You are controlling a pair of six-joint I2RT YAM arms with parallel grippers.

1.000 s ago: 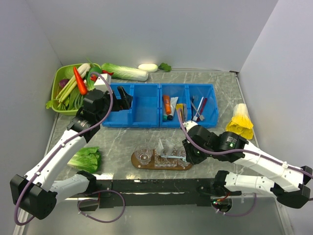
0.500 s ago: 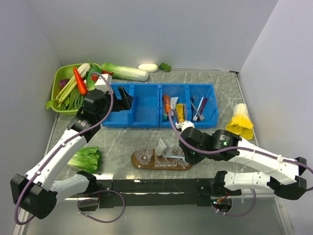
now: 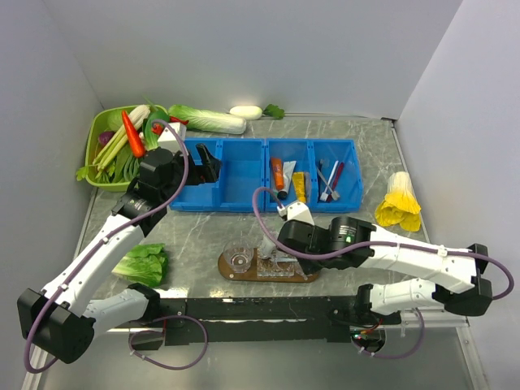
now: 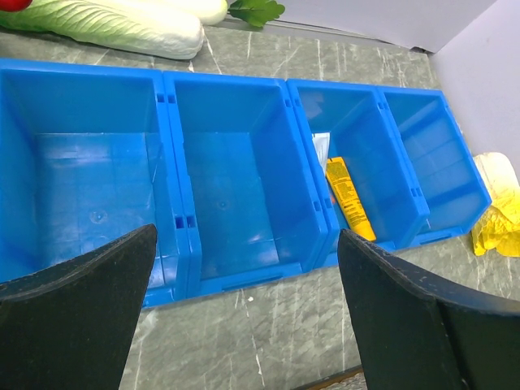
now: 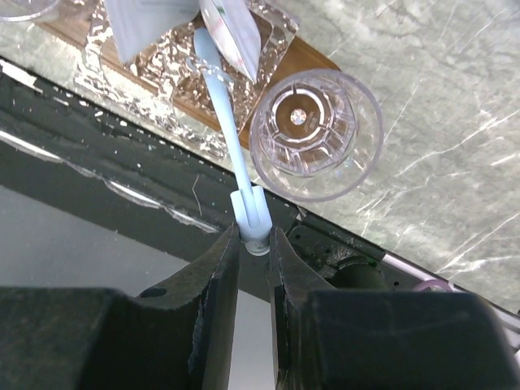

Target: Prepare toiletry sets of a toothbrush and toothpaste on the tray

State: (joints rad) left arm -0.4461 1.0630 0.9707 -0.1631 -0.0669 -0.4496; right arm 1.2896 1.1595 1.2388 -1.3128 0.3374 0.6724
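Right claw (image 5: 253, 236) clamped shut on one end of the pale blue toothbrush (image 5: 226, 138), whose other end reaches over the tray (image 5: 313, 58) beside the clear cup (image 5: 315, 134); we lower it level and release only once it rests flat.

"Is it bright or dark?"

"Bright. Soft white light comes from above, so the shadows on the gray table (image 3: 203, 236) are faint."

"Any shiny spots?"

"Yes. The clear cup (image 5: 315, 134) sparkles, and the blue bins (image 4: 227, 187) have pale gleams on their floors."

"Is anything fuzzy?"

"The black fingers (image 4: 73, 317) close to the left wrist camera look soft. The toothbrush (image 5: 231, 154) looks sharp."
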